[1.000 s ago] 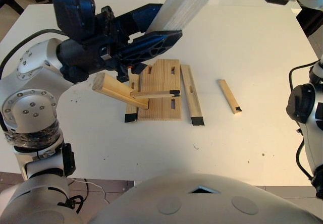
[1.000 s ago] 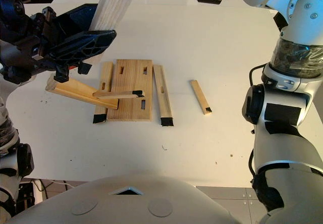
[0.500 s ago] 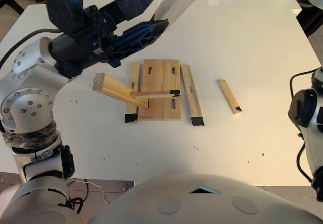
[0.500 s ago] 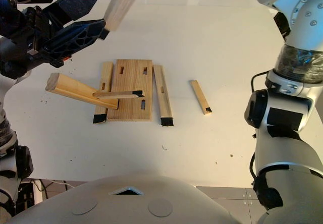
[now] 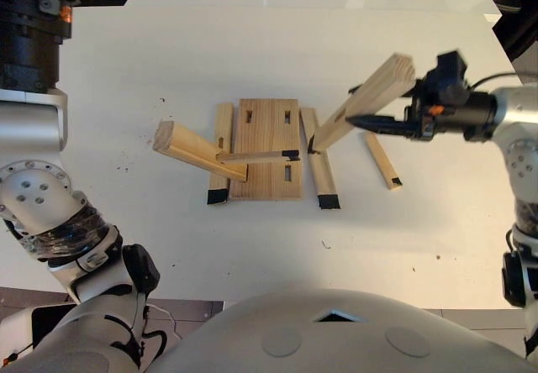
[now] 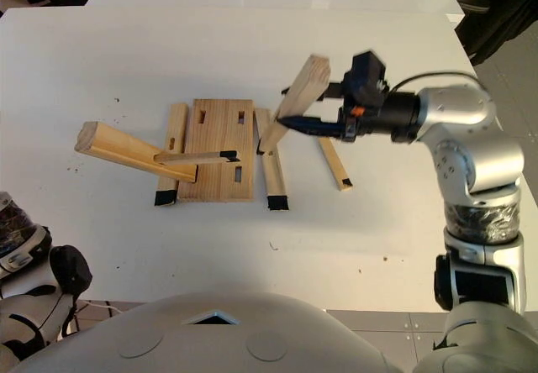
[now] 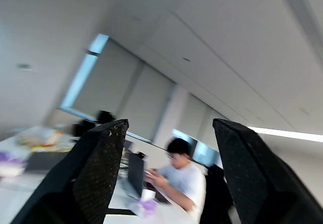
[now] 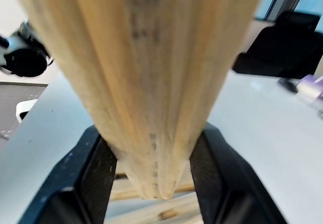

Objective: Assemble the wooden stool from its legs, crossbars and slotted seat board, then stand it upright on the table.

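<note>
Pale wood lies scattered mid-worktop (image 5: 420, 230), which is white. The right tool (image 6: 290, 123) is pinching a thick leg (image 5: 370, 96) between its black fingers (image 8: 86, 178), one on each side of the wood. That leg stands tilted, its upper end out toward the robot's right. Its lower end is down at the gap between the slotted seat board (image 5: 267, 142) and the black-tipped slotted piece (image 5: 321, 171) lying flat just beside the board's right edge.

A second slotted piece (image 5: 221, 159) lies flat against the board's left edge. Over it sits another thick leg (image 5: 195, 148), aslant, with a thin crossbar (image 5: 262, 156) reaching from it across the board. A short crossbar (image 5: 383, 161) with a dark tip lies apart to the right, under the right arm.

The left tool (image 7: 170, 125) is part open with nothing between its fingers (image 7: 96, 173), pointed up at the ceiling.
</note>
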